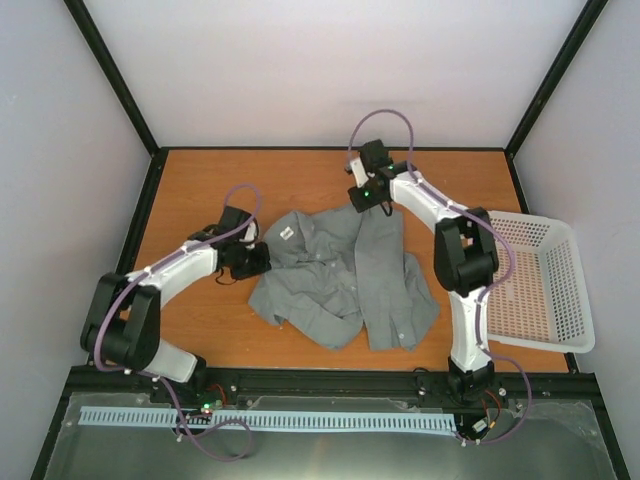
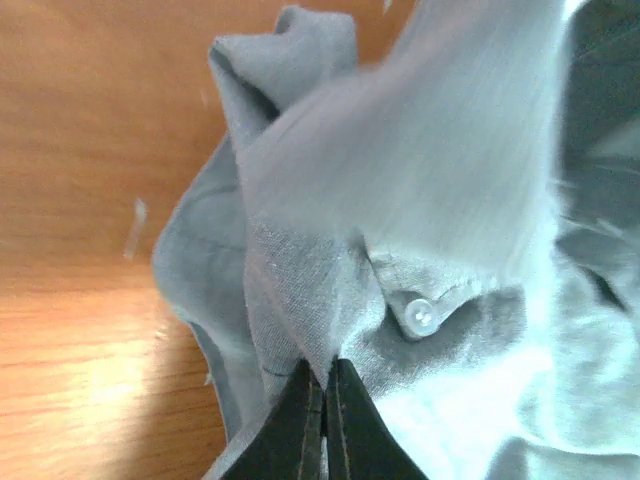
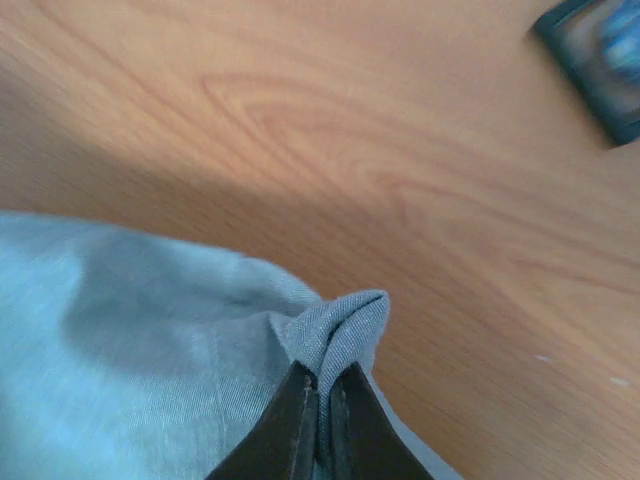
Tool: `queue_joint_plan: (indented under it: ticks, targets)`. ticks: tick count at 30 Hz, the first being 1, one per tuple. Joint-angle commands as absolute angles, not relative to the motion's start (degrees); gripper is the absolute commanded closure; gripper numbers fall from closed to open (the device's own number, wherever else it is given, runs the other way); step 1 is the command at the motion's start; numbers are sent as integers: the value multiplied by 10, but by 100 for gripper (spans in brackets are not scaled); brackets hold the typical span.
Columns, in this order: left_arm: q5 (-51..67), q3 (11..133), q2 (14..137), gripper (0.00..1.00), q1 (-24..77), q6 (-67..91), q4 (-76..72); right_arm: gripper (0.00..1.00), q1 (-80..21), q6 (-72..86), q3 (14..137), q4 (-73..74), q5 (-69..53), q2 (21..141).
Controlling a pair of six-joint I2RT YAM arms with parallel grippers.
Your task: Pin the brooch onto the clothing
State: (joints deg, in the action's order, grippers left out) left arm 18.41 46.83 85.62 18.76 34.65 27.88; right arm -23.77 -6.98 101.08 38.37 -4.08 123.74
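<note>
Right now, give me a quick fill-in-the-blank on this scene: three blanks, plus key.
1. The left gripper and the right gripper are each ____ on a fold of the grey shirt.
2. The white basket sits at the ____ edge of the table.
3. The shirt's small white button shows in the ____ wrist view.

Missing words: shut; right; left.
</note>
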Motion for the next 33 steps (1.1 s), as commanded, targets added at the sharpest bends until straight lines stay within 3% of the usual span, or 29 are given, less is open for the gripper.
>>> queue_joint_plan:
  ticks: [1, 8, 19, 24, 26, 31, 33]
  targets:
    - [70, 554, 758, 99, 180, 325, 328, 97, -238, -44, 1031, 396, -11, 1079]
    - [-3, 733, 600, 99, 179, 243, 410, 97, -239, -17, 1032, 382, -121, 874]
    - [107, 1057, 499, 99, 180, 144, 422, 98, -239, 61, 1000, 233, -306, 579]
    - [95, 1150, 536, 99, 179, 157, 412, 97, -239, 114, 1050, 195, -302, 589]
    - [39, 1148, 559, 99, 179, 162, 413, 97, -239, 115, 1066, 196, -266, 616]
    - [-219, 1017, 615, 99, 179, 183, 371, 97, -239, 73, 1036, 157, -93, 703]
    - [-255, 948, 648, 99, 164, 152, 308, 97, -238, 29, 999, 105, -45, 760]
